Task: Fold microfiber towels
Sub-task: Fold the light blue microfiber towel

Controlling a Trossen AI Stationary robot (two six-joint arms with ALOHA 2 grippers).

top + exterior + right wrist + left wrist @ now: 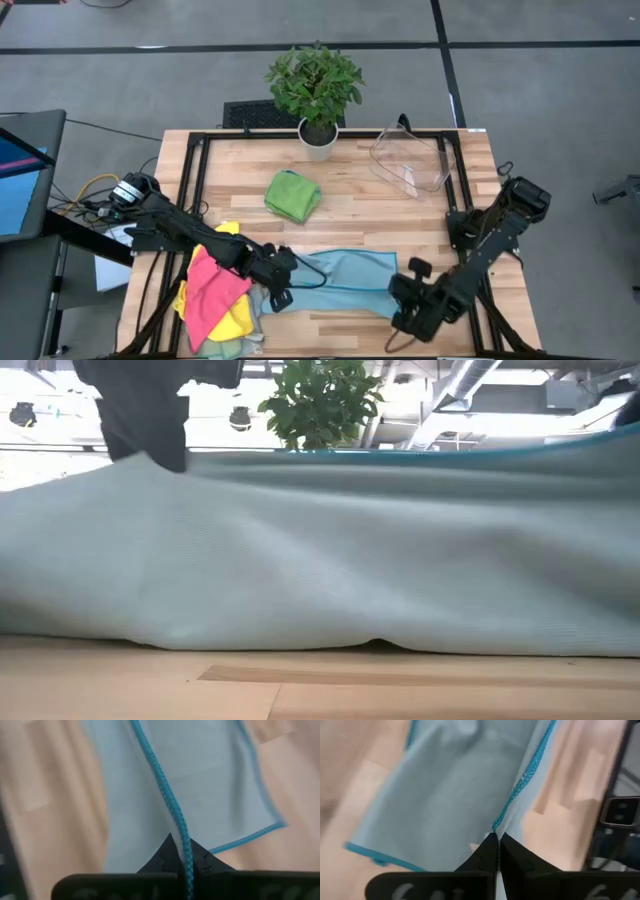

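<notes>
A pale teal microfiber towel [345,275] with a blue hem lies across the near middle of the table. In the low view this towel [320,560] fills the picture, its lower edge resting on the wood. My left gripper [281,288] is shut on its left end and my right gripper [398,292] is shut on its right end. A folded bright green towel [292,195] lies farther back. Pink and yellow towels [215,292] are heaped at the near left. My left gripper pinches the teal towel's blue-hemmed edge [506,817] between its two shut fingers [487,852], slanting down from above. The cloth runs away from the fingertips onto the table. My right gripper pinches the towel's blue hem [186,851] between its two shut fingers, slanting down from above. The hem runs straight out from the fingertips, and this held layer lies above another layer whose corner [280,825] rests on the table.
A potted plant [316,90] stands at the table's far edge. A clear plastic bin [412,160] sits at the far right. Bare wood [470,220] shows between the bin and the teal towel, and a dark arm [140,410] hangs behind the towel.
</notes>
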